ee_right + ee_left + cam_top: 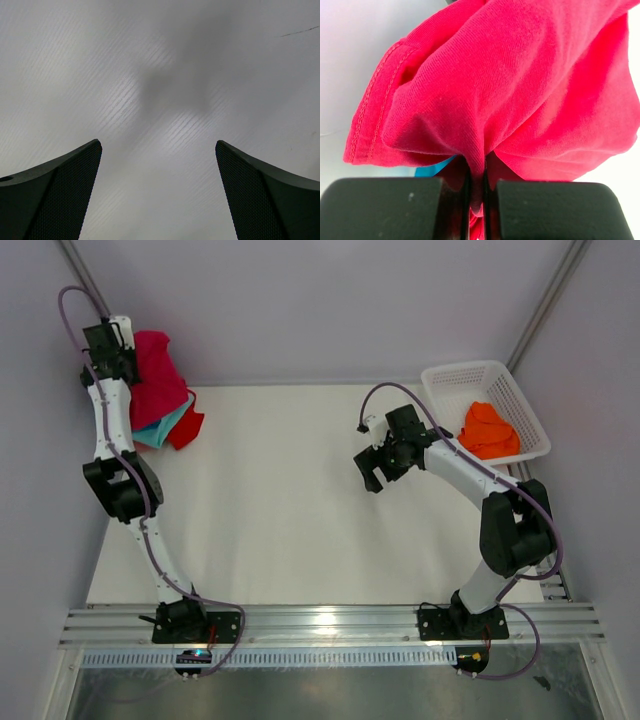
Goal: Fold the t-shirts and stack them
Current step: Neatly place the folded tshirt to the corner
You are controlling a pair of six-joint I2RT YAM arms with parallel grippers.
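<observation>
**Left pinching crimson cloth at the far left corner, right spread over bare table**

From the top camera, I am reaching my left gripper (112,344) past the far left corner of the table (290,520). There it is meeting the crimson t-shirt (158,378), which is bunching above a teal t-shirt (160,428) and a red t-shirt (188,426). At the far right corner, a white lattice basket (452,378) is holding a crumpled orange t-shirt (488,430). My right gripper (376,466) is hanging over the middle right of the table, well apart from any cloth.

Through my left wrist camera, the soft ribbed knit of the crimson t-shirt (520,90) is filling the frame, its stitched hem curling at the left. My left gripper (476,205) is clamping a fold of it between nearly touching black jaws, and a teal sliver (432,170) is peeking out beneath.

Through my right wrist camera, my right gripper (159,200) is standing wide, its mesh-textured fingers (55,200) holding nothing above the pale, faintly striped table (160,75).
</observation>
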